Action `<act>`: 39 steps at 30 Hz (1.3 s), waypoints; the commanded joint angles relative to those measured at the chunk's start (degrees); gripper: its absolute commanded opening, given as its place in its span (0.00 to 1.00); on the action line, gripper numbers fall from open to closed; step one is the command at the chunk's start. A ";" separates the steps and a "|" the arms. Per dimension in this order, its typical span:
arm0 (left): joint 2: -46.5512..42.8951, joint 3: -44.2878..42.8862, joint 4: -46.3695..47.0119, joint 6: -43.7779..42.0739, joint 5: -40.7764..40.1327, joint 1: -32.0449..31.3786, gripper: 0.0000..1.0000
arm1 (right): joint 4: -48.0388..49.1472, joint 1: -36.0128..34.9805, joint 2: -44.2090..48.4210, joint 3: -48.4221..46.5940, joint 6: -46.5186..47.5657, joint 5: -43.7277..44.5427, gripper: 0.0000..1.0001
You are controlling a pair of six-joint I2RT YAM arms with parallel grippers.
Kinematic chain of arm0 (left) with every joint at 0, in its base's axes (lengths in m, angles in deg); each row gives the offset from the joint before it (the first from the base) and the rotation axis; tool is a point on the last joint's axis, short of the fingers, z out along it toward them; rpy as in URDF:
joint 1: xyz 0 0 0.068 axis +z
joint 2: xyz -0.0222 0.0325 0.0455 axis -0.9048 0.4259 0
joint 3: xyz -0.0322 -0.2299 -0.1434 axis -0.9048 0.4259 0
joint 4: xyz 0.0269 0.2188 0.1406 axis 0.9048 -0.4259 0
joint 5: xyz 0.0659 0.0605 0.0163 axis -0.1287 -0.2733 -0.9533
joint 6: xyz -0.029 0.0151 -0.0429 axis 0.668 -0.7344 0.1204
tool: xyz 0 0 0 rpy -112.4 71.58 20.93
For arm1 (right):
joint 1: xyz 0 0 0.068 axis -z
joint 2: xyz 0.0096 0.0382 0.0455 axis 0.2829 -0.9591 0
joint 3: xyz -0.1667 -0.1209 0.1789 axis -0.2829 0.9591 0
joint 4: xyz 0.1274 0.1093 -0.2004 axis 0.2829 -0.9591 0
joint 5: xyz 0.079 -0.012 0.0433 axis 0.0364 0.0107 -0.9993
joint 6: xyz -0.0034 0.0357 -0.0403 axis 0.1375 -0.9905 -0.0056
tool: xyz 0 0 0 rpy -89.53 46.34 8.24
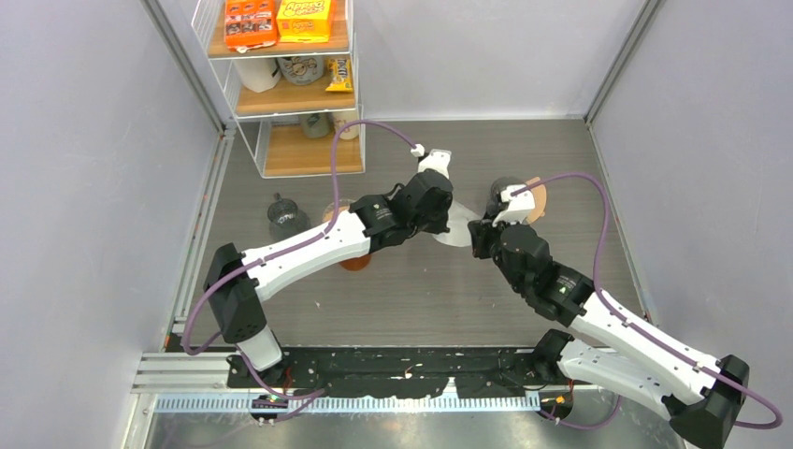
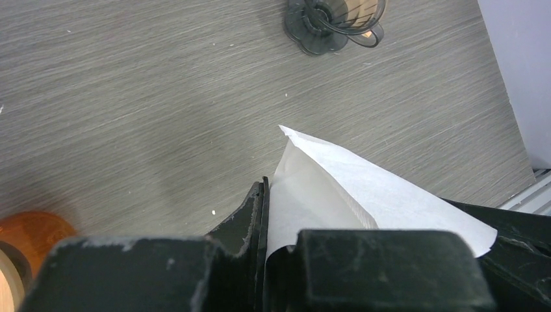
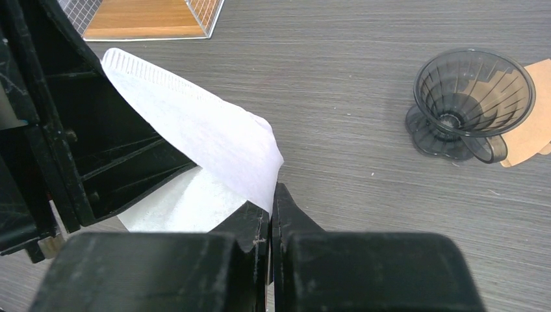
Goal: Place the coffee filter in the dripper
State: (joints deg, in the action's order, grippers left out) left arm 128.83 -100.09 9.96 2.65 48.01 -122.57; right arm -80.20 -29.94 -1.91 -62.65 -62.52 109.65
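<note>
While both arms met over the middle of the bench (image 1: 421, 285), the white coffee filter (image 3: 195, 130) was held between them. The left pincer (image 2: 273, 195) was closed on one side of the filter. The right pincer (image 3: 271, 195) was closed too, pinching the opposite edge. The dripper (image 3: 471, 97) stood upright on the bench, apart from the filter, with brown paper (image 3: 529, 127) just beside it.

coffee filter (image 3: 195, 130) 1 | dripper (image 3: 471, 97) 1 | orange cup (image 2: 29, 231) 1 | dark glass vessel (image 1: 285, 217) 1 | shelf rack (image 1: 309, 154) 1 | snack boxes (image 1: 251, 21) 2
</note>
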 commanded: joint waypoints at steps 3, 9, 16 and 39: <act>-0.36 -2.72 -3.96 0.53 -3.82 0.30 0.03 | 2.06 -0.13 1.56 0.92 -2.34 4.17 0.07; -0.17 -3.43 -3.06 0.19 -0.43 -0.12 0.00 | 8.03 -0.19 -0.33 1.56 -0.95 -1.92 0.23; 1.93 -8.04 -7.59 -0.24 -0.46 -1.17 0.00 | 13.29 -0.14 -4.13 -0.43 1.50 -1.75 0.46; 0.79 -5.49 -6.51 -2.99 3.36 -2.03 0.00 | 16.20 -0.20 -6.66 -1.87 7.04 4.65 0.27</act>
State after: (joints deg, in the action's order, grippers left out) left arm 130.56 -105.95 2.93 0.62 50.30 -124.36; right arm -68.15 -30.00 -9.12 -63.05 -56.05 114.20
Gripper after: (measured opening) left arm 0.052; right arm 0.319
